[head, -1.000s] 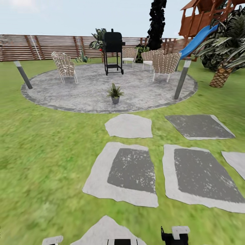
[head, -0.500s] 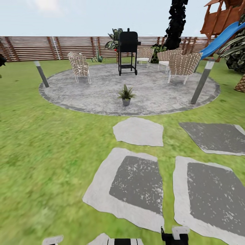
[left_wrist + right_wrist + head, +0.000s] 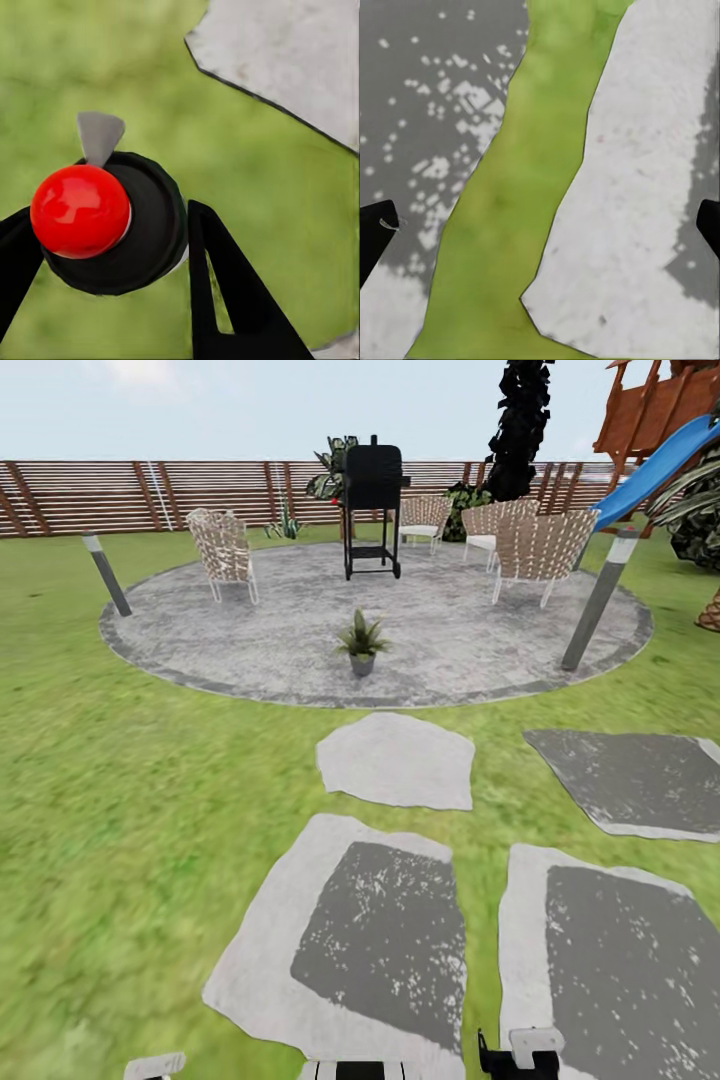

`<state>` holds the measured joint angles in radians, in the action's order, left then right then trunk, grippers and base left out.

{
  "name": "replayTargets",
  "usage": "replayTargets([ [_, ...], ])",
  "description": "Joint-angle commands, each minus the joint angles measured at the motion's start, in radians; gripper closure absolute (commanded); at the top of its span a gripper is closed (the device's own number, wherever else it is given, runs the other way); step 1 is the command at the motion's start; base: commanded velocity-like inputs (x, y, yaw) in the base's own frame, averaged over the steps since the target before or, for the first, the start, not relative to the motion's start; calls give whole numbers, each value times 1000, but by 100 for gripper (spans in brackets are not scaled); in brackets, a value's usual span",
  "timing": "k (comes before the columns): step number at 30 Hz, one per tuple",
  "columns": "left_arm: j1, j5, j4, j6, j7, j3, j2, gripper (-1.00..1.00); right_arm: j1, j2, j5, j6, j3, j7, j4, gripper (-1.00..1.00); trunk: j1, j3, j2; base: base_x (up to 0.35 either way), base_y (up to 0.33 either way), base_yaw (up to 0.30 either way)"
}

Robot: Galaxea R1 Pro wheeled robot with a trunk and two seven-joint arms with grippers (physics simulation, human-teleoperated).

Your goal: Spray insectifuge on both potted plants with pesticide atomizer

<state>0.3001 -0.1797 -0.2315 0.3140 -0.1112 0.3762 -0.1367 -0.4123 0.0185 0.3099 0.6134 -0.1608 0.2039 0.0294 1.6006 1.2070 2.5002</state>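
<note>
In the left wrist view the pesticide atomizer (image 3: pixel 79 210), dark-bodied with a round red top, sits between the black fingers of my left gripper (image 3: pixel 112 214), which is shut on it above the lawn. My right gripper (image 3: pixel 544 225) is open, with nothing between its fingertips, and hangs over a strip of grass between two stepping stones. One potted plant (image 3: pixel 362 642), a small spiky rosette in a dark pot, stands on the near part of the round grey patio (image 3: pixel 250 650), well ahead of me in the garden.
Flat grey stepping stones (image 3: pixel 398 758) lie between me and the patio. On the patio stand a black grill (image 3: pixel 373 510) and several wicker chairs (image 3: pixel 222 550). Grey bollard lamps (image 3: pixel 597 600) flank it. A brown slatted fence (image 3: pixel 150 495) closes the back, and a blue slide (image 3: pixel 655 465) is at the right.
The whole view has shifted, so the camera moved: the scene first slid right, then the stepping stones slid down the picture. The things themselves have not moved.
</note>
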Motion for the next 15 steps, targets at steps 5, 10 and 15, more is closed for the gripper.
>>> replayTargets([
  [5,1,-9,1,4,-5,8,0,100,-1,-2,10,-1,-6,5,0,-100,0,1,0,315,-137,0],
  [10,1,-9,1,4,-5,9,0,100,-1,-7,7,-2,-6,8,0,-100,0,1,0,331,-107,0],
  [15,1,-9,1,4,-5,9,0,100,-1,-5,6,0,-6,8,0,-100,0,1,0,332,-126,0],
])
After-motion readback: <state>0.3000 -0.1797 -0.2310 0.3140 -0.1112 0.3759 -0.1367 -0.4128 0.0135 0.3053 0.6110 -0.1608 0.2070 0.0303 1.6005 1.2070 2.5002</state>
